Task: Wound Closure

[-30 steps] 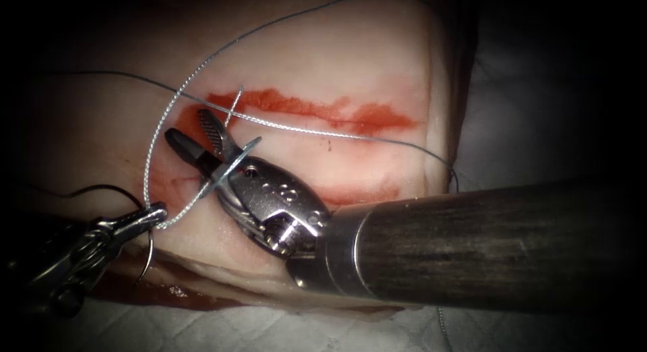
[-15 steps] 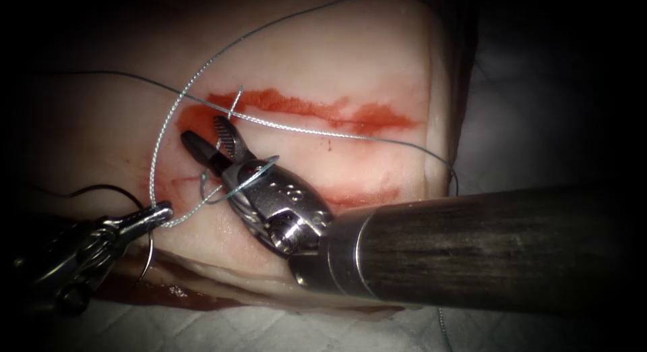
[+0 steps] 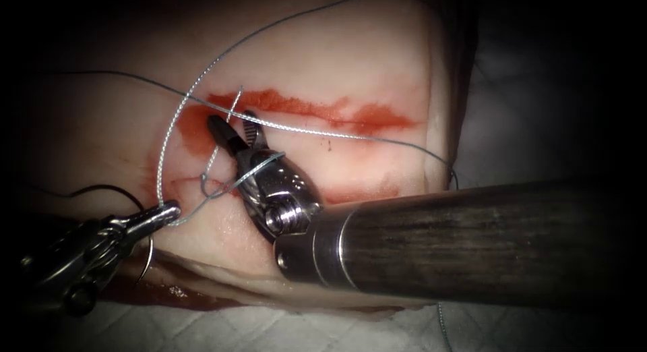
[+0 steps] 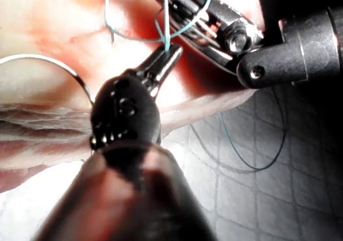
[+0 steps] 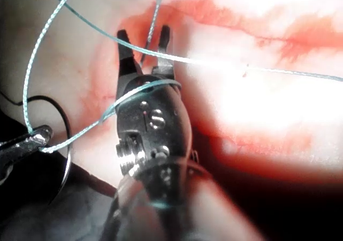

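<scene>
The tissue [image 3: 350,55] bears a red cut [image 3: 303,109]. My right tool [image 3: 231,119] lies over the cut's left end with its jaws open on either side of a short upright thread tail [image 3: 236,99], also seen between the jaws [image 5: 143,33] up close. A loop of thread [image 3: 259,166] wraps around this tool behind the jaws. My left tool [image 3: 172,209] sits left of the cut, shut on the thread [image 4: 167,37] that runs into that loop. The curved needle [image 3: 149,257] hangs free under the left tool, outside the tissue; neither tool holds it.
A long strand of thread [image 3: 337,134] crosses the tissue below the cut toward the right edge. A second red streak [image 3: 357,193] lies nearer the right tool's shaft [image 3: 472,244]. White quilted cloth [image 3: 202,325] lies under the tissue's front edge.
My right tool has moved up and right to the cut's left end, its open jaws now astride the short tail. The left tool has crept right with the thread, and the loop sits farther back.
</scene>
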